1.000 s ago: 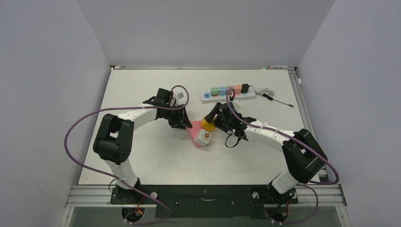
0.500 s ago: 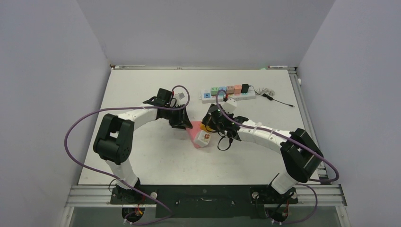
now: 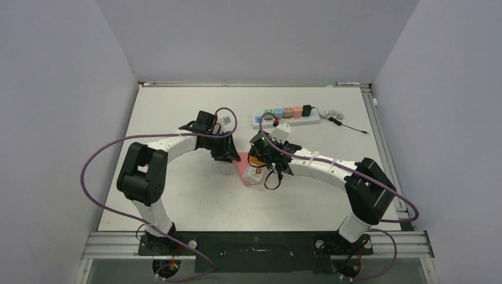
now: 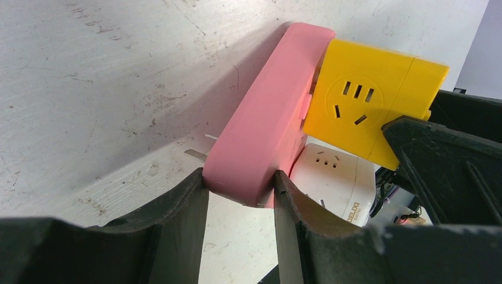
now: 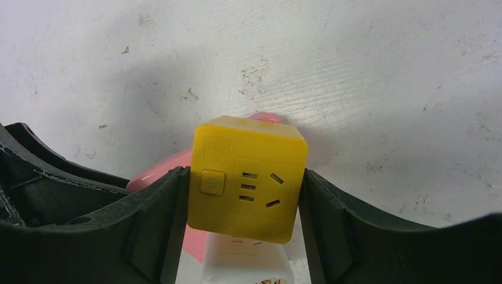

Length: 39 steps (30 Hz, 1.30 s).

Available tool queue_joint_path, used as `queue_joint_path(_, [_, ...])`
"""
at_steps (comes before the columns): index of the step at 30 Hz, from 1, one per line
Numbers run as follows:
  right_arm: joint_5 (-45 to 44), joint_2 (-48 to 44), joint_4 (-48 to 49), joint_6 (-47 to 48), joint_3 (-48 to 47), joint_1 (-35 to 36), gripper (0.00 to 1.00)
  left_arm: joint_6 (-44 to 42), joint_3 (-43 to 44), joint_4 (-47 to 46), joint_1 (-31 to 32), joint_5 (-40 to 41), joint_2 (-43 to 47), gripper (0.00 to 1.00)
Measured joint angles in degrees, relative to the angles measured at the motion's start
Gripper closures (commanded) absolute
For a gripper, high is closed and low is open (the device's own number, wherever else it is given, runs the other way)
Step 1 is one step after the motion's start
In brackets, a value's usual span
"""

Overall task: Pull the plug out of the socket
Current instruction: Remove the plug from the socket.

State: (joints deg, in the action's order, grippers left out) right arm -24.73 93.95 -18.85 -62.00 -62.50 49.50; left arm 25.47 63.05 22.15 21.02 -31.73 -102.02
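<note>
Left jaws: I am pinching the pink socket (image 4: 260, 136).
Right jaws: I am clamping the yellow plug (image 5: 245, 177).
Progress: grips set; plug seemingly not yet out.

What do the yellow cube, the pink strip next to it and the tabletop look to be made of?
The yellow cube: likely moulded plastic, smooth satin finish; crisp slot cut-outs, rounded edges, even colour.
The pink strip: likely the same plastic, matt-smooth; soft highlight along its rounded edge.
The tabletop: perhaps white-painted or laminated board; matt, scuffed, with faint grain-like streaks.
</note>
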Motion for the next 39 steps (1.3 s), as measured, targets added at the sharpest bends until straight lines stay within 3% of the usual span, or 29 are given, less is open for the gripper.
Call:
queue_joint_path(6, [1.92,-0.46,1.51,0.17,0.94,-1.62,0.95,0.02,0.00,0.13,0.00,0.09,0.00,1.00])
queue_joint_path(23, [17.70,-6.25,13.46,-2.27,12.35,-9.73,0.95,-0.20,0.02,-0.35,0.00,0.00,0.00,1.00])
queue_joint_path(39, [20.33,-7.08,16.46,-3.74,14.73,-11.13,0.95,-0.20,0.02,-0.57,-0.07,0.00,0.00,1.00])
